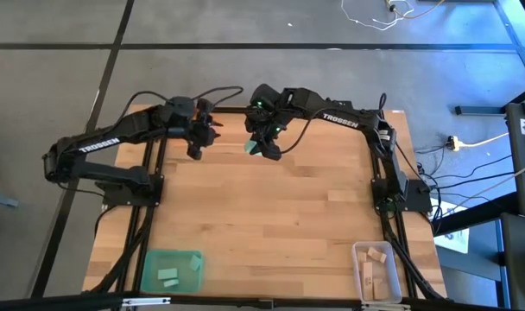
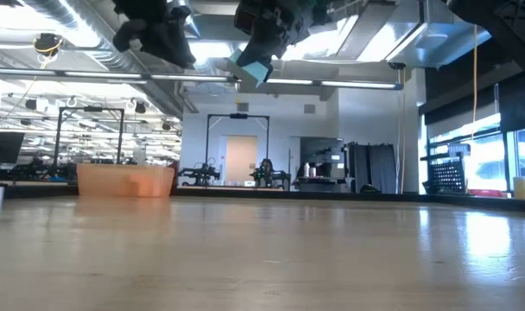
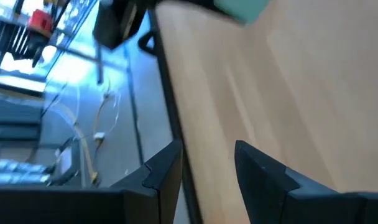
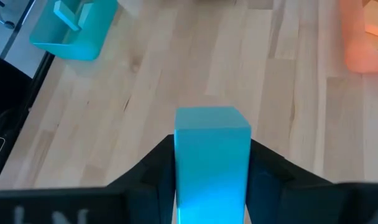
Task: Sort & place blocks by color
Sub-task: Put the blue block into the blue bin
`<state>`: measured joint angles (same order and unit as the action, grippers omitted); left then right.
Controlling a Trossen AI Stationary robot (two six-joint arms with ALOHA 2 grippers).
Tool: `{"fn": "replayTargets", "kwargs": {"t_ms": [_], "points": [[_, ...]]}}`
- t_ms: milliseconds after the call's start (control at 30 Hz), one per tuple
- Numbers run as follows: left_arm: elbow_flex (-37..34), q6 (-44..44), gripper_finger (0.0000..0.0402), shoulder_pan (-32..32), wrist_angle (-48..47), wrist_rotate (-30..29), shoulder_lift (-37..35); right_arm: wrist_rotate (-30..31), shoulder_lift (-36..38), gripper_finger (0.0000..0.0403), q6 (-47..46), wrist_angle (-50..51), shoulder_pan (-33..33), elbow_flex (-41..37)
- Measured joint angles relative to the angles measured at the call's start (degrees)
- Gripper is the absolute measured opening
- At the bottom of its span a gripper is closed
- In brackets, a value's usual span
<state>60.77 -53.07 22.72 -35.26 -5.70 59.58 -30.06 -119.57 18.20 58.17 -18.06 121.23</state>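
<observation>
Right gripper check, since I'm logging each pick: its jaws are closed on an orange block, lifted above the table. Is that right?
Not quite. The right gripper holds a teal-green block, not an orange one, as the right wrist view shows. It is lifted above the table.

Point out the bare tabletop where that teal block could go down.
Bare wood spans the table between the green tray and clear tray. Crowded only at the far edge, where the right hand holds the teal block beside the left hand.

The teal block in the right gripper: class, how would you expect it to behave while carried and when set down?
The teal block looks stiff: it keeps straight edges between the right gripper's fingers. Its flat faces suggest it will sit, not roll. Held raised above the table, it probably weighs little.
</observation>
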Motion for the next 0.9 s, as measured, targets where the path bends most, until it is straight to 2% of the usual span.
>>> {"fn": "replayTargets", "kwargs": {"t_ms": [167, 467, 633, 900], "points": [[0.00, -2.81, 0.0138, -2.10, 1.06, -6.61, 1.28, 0.00, 0.00, 0.0133, 0.02, 0.01, 0.00, 0.00], [0.00, -13.30, 0.0138, -5.57, 2.99, -6.60, 1.28, 0.00, 0.00, 0.0133, 0.22, 0.04, 0.00, 0.02], [0.00, -8.64, 0.0138, -5.92, 3.48, -6.66, 1.28, 0.00, 0.02, 0.0133, 0.48, 0.02, 0.00, 0.02], [0.00, -8.60, 0.0138, -5.90, 3.43, -6.68, 1.28, 0.00, 0.02, 0.0133, 0.99, 0.02, 0.00, 0.02]]}}
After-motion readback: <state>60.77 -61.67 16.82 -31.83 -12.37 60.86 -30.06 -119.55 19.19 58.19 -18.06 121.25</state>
